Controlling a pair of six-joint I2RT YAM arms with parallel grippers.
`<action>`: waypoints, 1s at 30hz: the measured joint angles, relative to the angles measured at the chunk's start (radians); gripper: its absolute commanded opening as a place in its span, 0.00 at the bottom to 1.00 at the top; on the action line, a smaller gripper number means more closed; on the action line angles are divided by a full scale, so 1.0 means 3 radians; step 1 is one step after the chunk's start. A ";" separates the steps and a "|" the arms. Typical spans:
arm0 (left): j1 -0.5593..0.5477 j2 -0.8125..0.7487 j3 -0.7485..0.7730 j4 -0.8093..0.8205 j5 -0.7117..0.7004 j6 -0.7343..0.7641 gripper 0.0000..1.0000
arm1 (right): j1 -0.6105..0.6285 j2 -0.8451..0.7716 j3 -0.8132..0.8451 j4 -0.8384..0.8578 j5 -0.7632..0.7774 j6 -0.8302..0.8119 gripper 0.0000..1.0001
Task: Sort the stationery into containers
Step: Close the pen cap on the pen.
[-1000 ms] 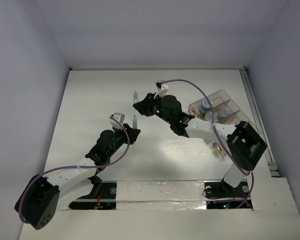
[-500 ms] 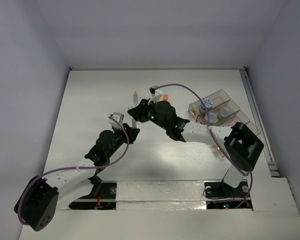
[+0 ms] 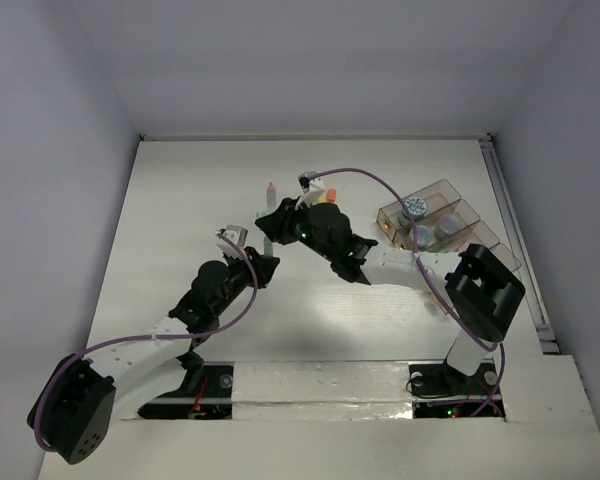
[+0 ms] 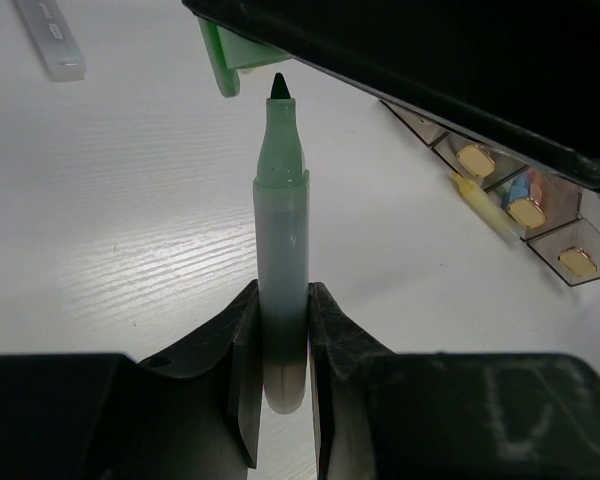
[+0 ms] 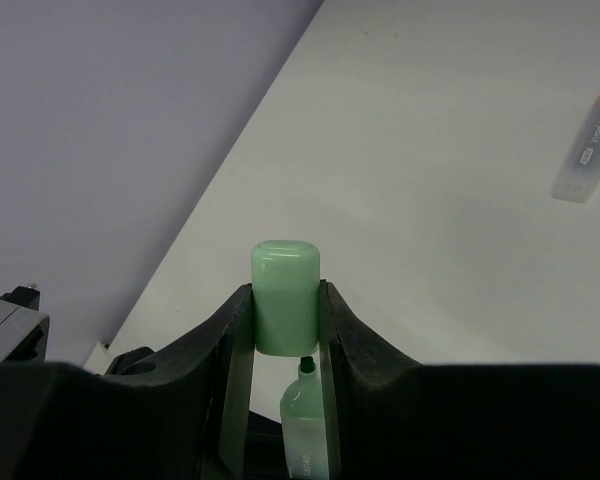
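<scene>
Left wrist view: the left jaws are clamped tight on the lower barrel of an uncapped green pen (image 4: 281, 290), holding it upright with its dark tip standing clear above them. Directly over that tip, the right jaws are closed partway on the matching green cap (image 5: 285, 295). They pinch it across its sides, and the nib shows just beneath them. Cap and pen are close but not yet joined. The pose looks chosen so the cap can be pushed straight down onto the pen before it is filed away, one arm serving as the vice and the other as the hand.

Well off to the right of both sets of jaws stands the smoky-brown organiser tray (image 3: 450, 190). A blue-white tub (image 3: 412, 207) sits in one of its far compartments and a purple tub (image 3: 443, 226) in the one beside it. The nearer compartments hold small pieces that may be erasers, though they are too blurred in the wrist camera to say. A yellow item (image 4: 485, 205) lies on the surface (image 4: 110, 230) just outside the tray's wall. An orange-ended pen (image 3: 271, 190) lies loose just beyond the jaws, well apart from the tray and yet to be sorted.
</scene>
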 measured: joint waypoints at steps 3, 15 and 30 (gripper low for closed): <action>0.0000 -0.0004 0.0000 -0.0001 -0.0015 0.0000 0.00 | 0.0001 0.0000 -0.0011 0.0017 0.0003 -0.0001 0.00; -0.0003 -0.0130 0.0000 -0.0074 -0.0149 -0.0003 0.00 | 0.0089 0.0000 -0.0078 0.0057 0.0139 -0.0056 0.00; -0.0009 -0.0221 0.0000 -0.0128 -0.0216 -0.0090 0.00 | 0.0361 0.0000 -0.0172 0.0248 0.0652 -0.0251 0.00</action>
